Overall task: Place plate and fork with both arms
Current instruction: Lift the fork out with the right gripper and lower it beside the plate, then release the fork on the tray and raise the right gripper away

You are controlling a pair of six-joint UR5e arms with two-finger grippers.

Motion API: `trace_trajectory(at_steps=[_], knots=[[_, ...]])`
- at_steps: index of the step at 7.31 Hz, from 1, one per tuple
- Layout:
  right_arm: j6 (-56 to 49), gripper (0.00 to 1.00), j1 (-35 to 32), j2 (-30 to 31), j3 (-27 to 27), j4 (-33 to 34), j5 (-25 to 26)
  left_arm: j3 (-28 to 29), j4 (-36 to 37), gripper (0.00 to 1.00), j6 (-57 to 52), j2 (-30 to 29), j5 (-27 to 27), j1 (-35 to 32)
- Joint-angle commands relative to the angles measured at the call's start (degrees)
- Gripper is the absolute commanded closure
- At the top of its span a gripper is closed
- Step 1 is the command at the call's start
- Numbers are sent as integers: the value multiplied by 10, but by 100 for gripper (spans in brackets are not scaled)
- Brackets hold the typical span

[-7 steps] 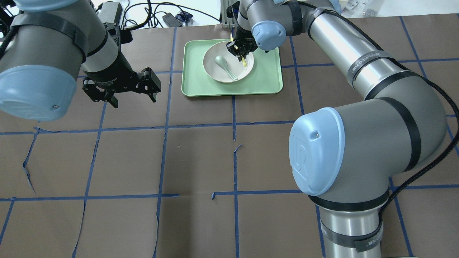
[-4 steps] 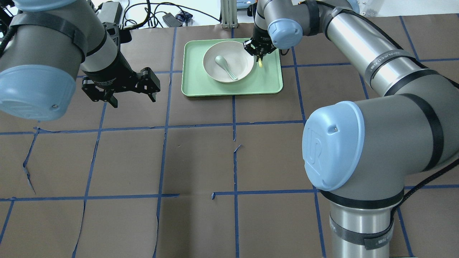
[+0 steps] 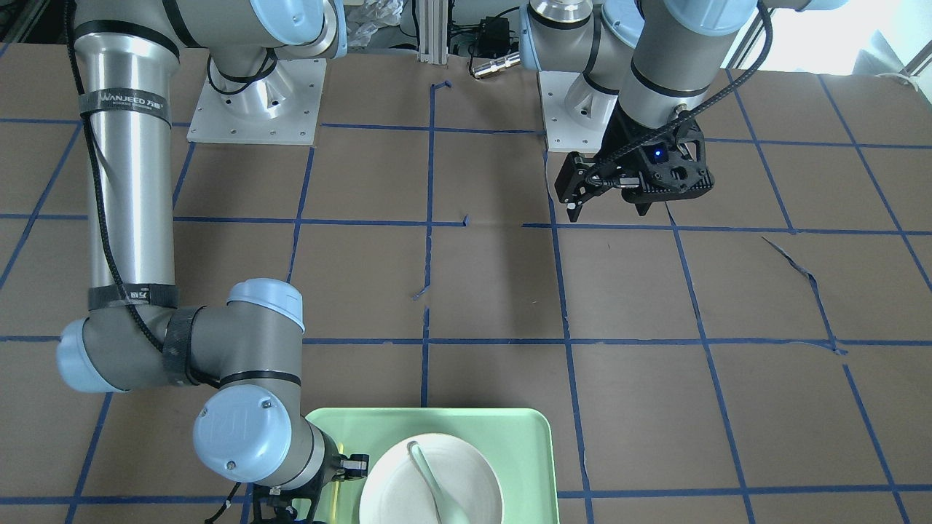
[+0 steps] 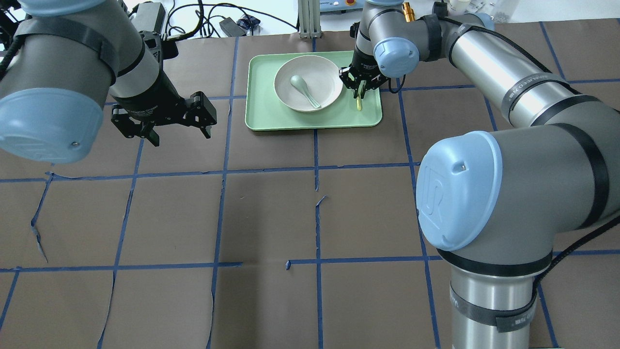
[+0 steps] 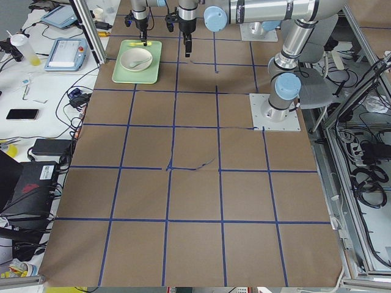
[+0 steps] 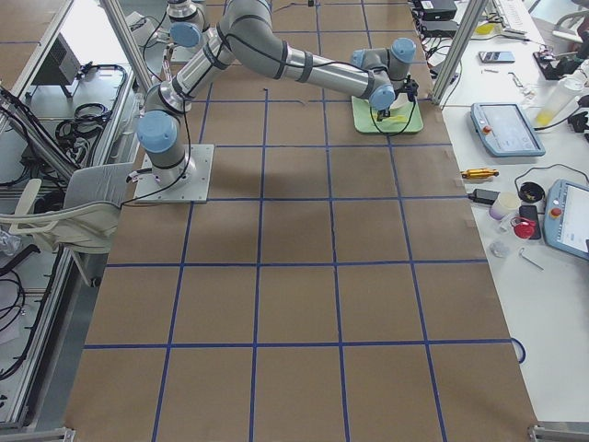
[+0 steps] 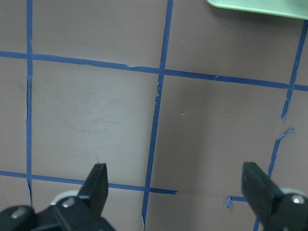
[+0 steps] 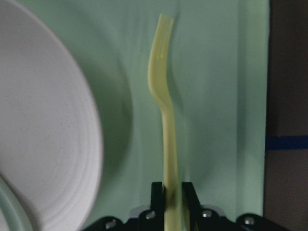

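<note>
We look down on a table (image 4: 266,213) covered in brown paper and marked into squares with blue tape. At its far edge, near the middle, lies a mint-green rectangular tray (image 4: 368,114). A round off-white plate (image 4: 319,72) sits on the tray, filling its left and middle part, and a pale grey-green spoon (image 4: 304,90) lies inside the plate.

The right arm reaches across from the near right to the tray's right side. The right gripper (image 4: 359,87) points down, just right of the plate's rim, with its two black fingers pinched tight on the handle of a slim pale-yellow fork (image 4: 358,103). In the right wrist view, the fork (image 8: 163,96) extends straight out from the right gripper (image 8: 172,192), tines at the free end, over the bare green strip between the plate and the tray's right edge. We cannot tell whether the tines touch the tray.

The left gripper (image 4: 181,133) hangs over bare paper to the left of the tray, well apart from it. Its fingers are spread wide and hold nothing, as the left wrist view confirms.
</note>
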State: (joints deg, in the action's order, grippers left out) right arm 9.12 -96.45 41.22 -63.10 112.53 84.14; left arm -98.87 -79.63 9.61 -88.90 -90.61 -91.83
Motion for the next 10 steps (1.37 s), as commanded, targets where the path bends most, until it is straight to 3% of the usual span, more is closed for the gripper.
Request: trace_trajectory(at_steps=[1, 2, 3, 4, 6, 7, 10], knots=[[-1, 0, 1, 21, -5, 1, -6, 0, 0, 0, 0, 0, 0, 0], [-21, 0, 4, 62, -26, -3, 1, 0, 0, 0, -2, 1, -1, 0], [-34, 0, 6, 118, -82, 0, 2, 1, 0, 0, -4, 1, -1, 1], [-36, 0, 16, 184, -148, 1, 20, 0, 1, 0, -5, 2, -7, 1], [-45, 0, 45, 340, -226, -43, 20, 0, 1, 0, -4, 2, -7, 0], [-45, 0, 47, 389, -242, -105, 26, 0, 1, 0, -4, 3, -7, 1], [-37, 0, 48, 452, -252, -207, 74, 3, 1, 0, -4, 3, -7, 1]])
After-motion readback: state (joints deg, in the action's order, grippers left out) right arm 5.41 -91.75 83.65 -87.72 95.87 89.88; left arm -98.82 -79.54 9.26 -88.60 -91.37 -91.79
